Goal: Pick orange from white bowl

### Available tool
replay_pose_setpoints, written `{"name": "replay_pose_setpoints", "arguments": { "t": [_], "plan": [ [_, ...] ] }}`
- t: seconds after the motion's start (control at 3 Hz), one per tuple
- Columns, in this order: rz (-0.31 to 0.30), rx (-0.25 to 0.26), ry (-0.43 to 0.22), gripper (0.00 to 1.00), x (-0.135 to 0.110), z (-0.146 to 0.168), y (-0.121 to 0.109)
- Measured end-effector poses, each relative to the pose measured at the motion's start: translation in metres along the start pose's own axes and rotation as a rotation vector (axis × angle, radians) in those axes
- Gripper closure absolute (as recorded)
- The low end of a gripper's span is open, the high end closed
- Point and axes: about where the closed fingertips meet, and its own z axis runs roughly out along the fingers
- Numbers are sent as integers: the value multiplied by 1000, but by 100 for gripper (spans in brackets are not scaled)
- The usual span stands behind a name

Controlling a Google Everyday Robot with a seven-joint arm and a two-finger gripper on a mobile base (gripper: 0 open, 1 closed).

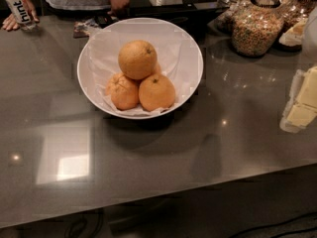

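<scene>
- Camera view: I see the orange point(137, 59) topmost on smaller fruits point(156, 92) in the white bowl point(190, 58), upper centre.
- Cereal jar point(256, 31) upper right; bottle point(19, 8) upper left.
- Gripper point(301, 103) at right edge, apart from the bowl; it is open.
- Bare counter point(148, 162) runs to its near edge, lower frame.

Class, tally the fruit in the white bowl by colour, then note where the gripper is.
Large pale orange: 1
Smaller deep-orange fruits: 2 clearly showing; a sliver behind may be another
Total: 3, all in the white bowl
Gripper: at the right edge, apart from the bowl
</scene>
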Motion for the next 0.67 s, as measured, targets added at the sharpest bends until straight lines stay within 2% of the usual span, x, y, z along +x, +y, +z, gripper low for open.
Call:
{"name": "replay_pose_setpoints", "arguments": {
  "t": [0.67],
  "plan": [
    [4,16,-22,0,-6,-2,-2]
  ]
}}
